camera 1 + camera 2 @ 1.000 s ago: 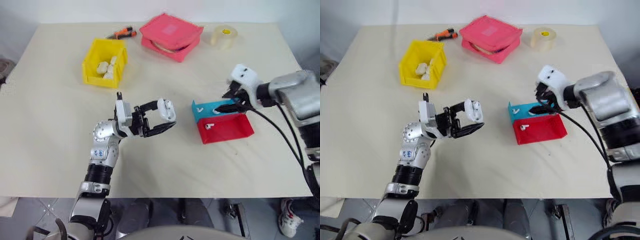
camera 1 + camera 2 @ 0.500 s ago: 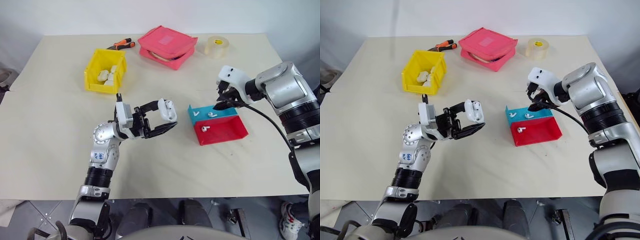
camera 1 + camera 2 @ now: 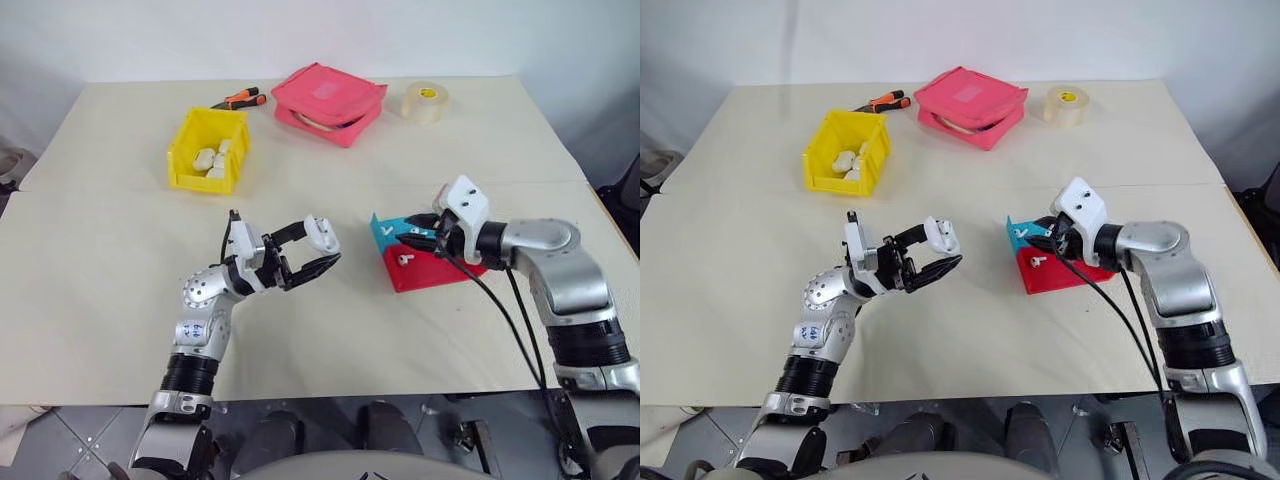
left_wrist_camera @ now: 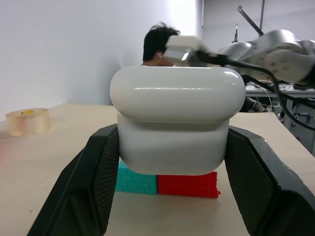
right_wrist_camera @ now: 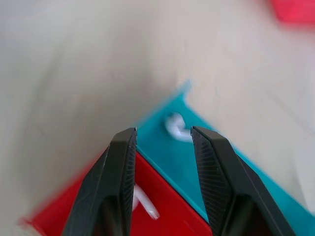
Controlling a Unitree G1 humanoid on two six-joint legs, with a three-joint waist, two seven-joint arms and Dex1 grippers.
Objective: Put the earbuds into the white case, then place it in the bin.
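Both arms are silver metal with black joint bands. The right arm [image 3: 560, 270] trails black cables, its wrist capped white. Black ribbed fingers [image 4: 93, 182] end each arm.

No legible text or labels

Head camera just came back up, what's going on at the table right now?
The left gripper is shut on the white case, holding it above the table with its lid open. The right gripper is open and poised over the blue tray and red tray, aimed at an earbud in the blue one; a second earbud lies in the red one. Neither earbud is picked up yet. The yellow bin at the far left holds other white items.
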